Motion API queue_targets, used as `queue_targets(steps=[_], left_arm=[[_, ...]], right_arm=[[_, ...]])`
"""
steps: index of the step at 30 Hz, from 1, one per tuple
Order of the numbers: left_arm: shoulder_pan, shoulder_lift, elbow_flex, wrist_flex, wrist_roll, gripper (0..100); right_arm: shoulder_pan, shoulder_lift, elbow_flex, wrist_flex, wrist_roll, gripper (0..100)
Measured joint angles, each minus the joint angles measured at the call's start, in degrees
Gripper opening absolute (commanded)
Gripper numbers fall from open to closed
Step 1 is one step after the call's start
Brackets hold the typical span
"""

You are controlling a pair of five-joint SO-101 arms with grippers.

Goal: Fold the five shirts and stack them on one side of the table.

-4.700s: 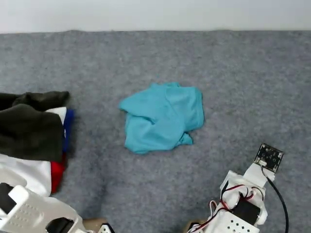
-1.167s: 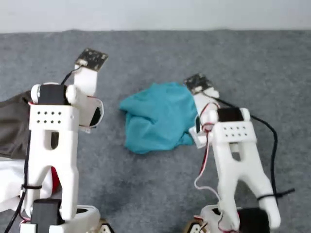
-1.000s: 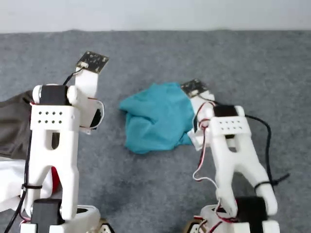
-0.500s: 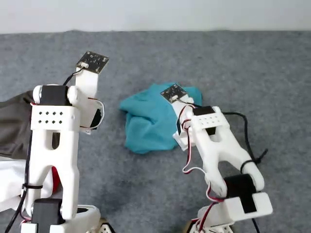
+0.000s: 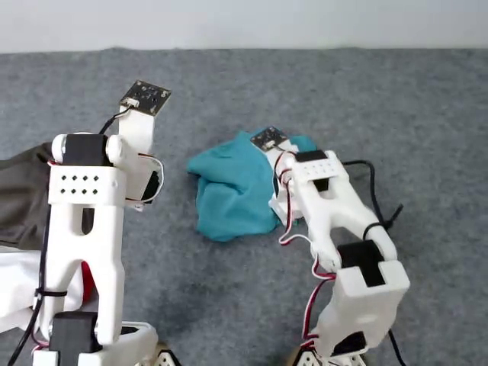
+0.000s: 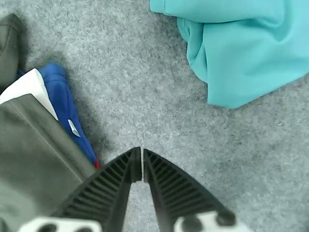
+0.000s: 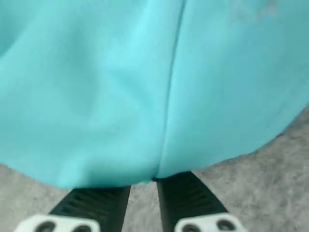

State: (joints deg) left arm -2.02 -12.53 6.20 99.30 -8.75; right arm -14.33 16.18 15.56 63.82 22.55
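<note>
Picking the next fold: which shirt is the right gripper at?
The teal shirt, crumpled alone mid-table; the right gripper is at its edge. The others lie in a pile beside the left gripper.

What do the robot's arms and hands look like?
Both arms are chunky white plastic with rows of little holes and black motors at the joints. The left arm has a thin black cable. The right arm trails red, white and black wires. The left hand has black ridged fingers on a white base. The right hand is black and white too.
</note>
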Motion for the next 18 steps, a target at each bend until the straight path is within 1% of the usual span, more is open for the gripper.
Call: queue_targets(steps=[8, 11, 18], left_arm=[[0.00, 0.00, 0.00, 0.00, 0.00, 2], [0.00, 0.00, 0.00, 0.00, 0.00, 2], [0.00, 0.00, 0.00, 0.00, 0.00, 2]], right_arm=[[-0.18, -1.14, -12.13, 15.38, 0.00, 1.0], [0.35, -5.80, -17.14, 20.04, 0.00, 1.0], [1.05, -17.41, -31.56, 27.87, 4.31, 1.0]])
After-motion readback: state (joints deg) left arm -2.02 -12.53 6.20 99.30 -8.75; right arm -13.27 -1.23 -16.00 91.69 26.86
